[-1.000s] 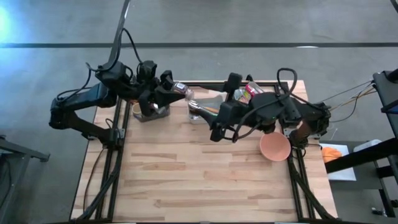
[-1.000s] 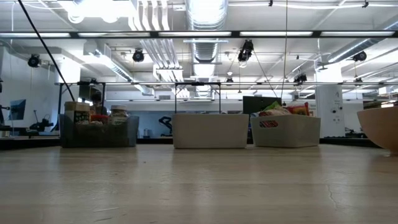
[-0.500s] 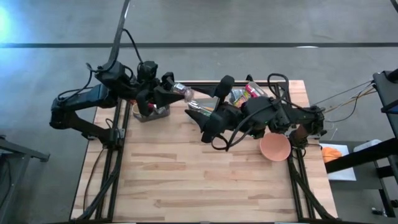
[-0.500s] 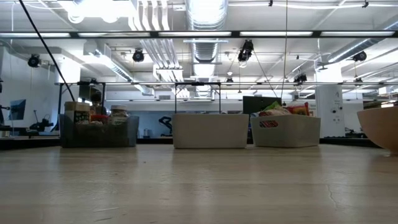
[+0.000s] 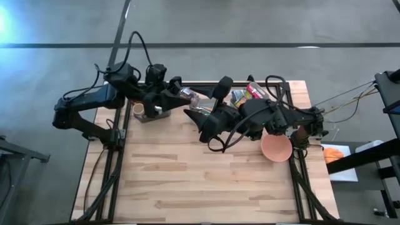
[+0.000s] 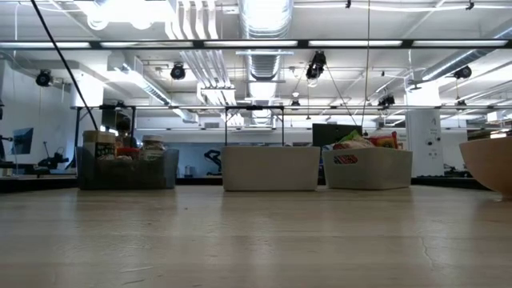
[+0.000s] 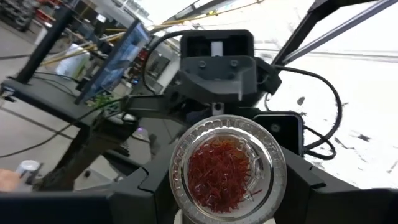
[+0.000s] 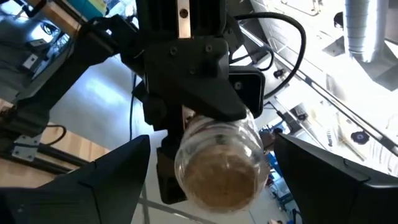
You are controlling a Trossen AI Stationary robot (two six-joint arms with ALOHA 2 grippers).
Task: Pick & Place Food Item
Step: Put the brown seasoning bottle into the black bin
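Observation:
A small clear jar (image 5: 190, 96) with red threads inside (image 7: 222, 169) is in the air over the table's far part. My left gripper (image 5: 181, 95) is shut on it, reaching in from the table's left. My right gripper (image 5: 195, 111) faces it from the right and is open. In the right wrist view its fingers (image 8: 93, 180) stand wide on either side of the jar's free end (image 8: 217, 163), with gaps on both sides. In the low view neither gripper nor the jar shows. My left gripper pinches the jar's round side wall (image 7: 179, 182) between its two fingers (image 7: 140, 190), coming level from the table's left. The jar lies along the fingers and sticks out past them toward my right gripper. It is level and lifted clear of the table and the bins.
Along the far edge stand a dark bin (image 6: 128, 166) with jars, a white bin (image 6: 270, 168) and a white bin with packets (image 6: 368, 166). A pink bowl (image 5: 276, 147) sits at the table's right edge. The near half of the wooden table (image 5: 200, 187) is bare.
My right gripper has gone toward the table's left, up to the jar, and has rolled about its own pointing line. The jar stays in my left gripper, level and clear of the table.

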